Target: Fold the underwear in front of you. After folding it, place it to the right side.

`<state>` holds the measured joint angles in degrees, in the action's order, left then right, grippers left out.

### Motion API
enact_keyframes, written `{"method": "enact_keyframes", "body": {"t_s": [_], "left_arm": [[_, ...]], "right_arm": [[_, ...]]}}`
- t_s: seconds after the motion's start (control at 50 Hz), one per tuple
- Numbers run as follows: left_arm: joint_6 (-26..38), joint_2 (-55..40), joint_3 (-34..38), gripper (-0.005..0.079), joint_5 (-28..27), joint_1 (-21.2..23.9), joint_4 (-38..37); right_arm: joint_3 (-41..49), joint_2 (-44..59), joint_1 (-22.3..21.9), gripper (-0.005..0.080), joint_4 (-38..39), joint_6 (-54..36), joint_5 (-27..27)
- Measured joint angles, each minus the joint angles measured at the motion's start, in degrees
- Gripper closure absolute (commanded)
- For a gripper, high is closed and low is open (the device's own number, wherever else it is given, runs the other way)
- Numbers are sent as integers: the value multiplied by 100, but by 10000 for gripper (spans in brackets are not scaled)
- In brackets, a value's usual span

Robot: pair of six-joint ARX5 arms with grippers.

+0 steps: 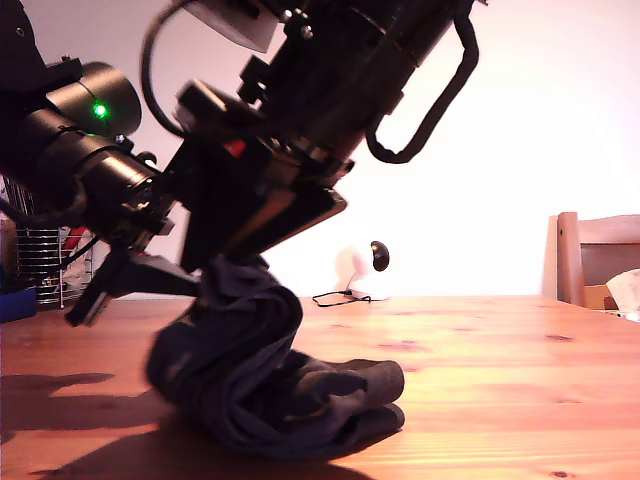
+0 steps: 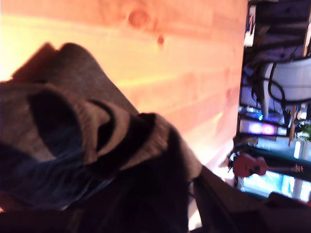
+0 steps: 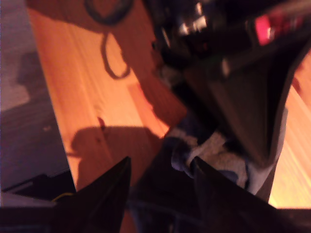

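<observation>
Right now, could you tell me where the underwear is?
The underwear is in the exterior view's lower left-centre: its upper end is lifted off the wooden table beneath an arm, and the rest lies bunched on the tabletop.

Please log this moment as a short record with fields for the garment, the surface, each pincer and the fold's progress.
garment: limp dark charcoal cloth underwear, upper part lifted, lower part bunched on the table
surface: orange-brown wooden table
first pincer: its tips are hidden in every view; the garment's banded edge fills its wrist view
second pincer: open, fingers apart beside the cloth
background: wooden chair at the exterior view's right
progress: not yet folded flat or set aside
</observation>
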<state>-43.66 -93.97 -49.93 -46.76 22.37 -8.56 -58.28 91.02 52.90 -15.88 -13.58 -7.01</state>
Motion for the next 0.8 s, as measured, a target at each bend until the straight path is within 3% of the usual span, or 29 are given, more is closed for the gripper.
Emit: {"method": "enact_keyframes", "body": {"t_s": [0.46, 0.8], "left_arm": [[-699, -105, 0, 451, 588, 577, 564], [-1169, -404, 0, 454, 1139, 798, 1545]], "right_arm": [[0, -525, -98, 382, -341, -4, 317], [-2, -734, -654, 382, -992, -133, 463]]}}
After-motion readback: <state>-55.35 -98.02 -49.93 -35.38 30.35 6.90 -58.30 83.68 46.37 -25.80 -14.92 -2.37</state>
